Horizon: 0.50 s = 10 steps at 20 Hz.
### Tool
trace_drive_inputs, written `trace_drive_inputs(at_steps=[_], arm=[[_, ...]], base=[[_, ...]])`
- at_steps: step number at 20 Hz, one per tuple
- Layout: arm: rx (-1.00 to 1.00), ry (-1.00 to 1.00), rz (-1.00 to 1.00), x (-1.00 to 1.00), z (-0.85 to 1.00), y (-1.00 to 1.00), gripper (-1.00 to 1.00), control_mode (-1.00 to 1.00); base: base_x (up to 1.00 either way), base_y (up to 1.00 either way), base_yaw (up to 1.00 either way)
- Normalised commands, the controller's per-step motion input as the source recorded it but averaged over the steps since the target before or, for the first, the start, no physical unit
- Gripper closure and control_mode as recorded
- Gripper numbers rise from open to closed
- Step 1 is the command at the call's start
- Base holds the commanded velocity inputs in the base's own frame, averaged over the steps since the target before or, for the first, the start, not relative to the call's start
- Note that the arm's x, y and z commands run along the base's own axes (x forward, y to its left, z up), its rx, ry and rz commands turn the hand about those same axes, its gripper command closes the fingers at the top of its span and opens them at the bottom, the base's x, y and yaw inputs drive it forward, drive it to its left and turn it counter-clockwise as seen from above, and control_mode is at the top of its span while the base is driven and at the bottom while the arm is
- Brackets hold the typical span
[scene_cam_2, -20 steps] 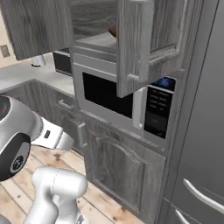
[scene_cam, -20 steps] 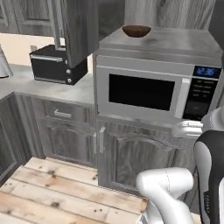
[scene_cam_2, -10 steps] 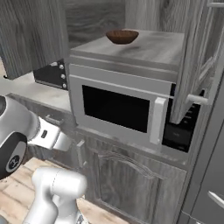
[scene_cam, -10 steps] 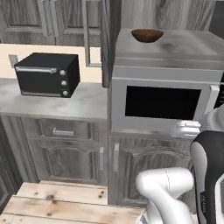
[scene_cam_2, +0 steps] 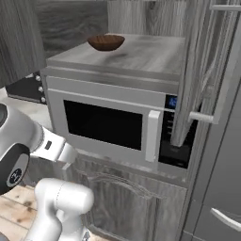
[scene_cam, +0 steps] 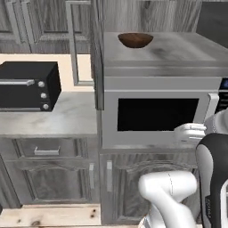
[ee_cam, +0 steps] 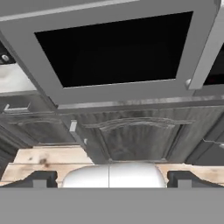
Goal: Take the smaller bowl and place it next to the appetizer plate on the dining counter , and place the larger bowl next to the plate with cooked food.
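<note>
Base swung round to face microwave [scene_cam: 156,111] head-on versus a moment back, smaller bowl [scene_cam: 135,39] left of centre up top on microwave roof, so approach looks about done and reach-up for bowl comes next. Gripper [ee_cam: 109,178] spread wide, nothing between tips, aimed low at microwave door and lower cabinet [ee_cam: 131,140]. Left base view adds black toaster oven [scene_cam: 27,85] on counter; right base view adds open cabinet door [scene_cam_2: 207,70] beside control panel.

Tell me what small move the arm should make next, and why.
Probably raise the open end effector toward the shallow dark brown wooden bowl atop the grey microwave. The end effector sits low, facing the microwave door, empty, and the bowl is well above it.
</note>
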Motion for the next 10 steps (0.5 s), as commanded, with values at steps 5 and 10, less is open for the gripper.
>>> trace_drive_inputs(at_steps=[5,10], arm=[[0.0,0.0,0.0,0.0,0.0,0.0,-1.0,1.0],[0.0,0.0,0.0,0.0,0.0,0.0,-1.0,1.0]], base=[[0.77,0.13,-0.22],[0.7,0.12,-0.19]])
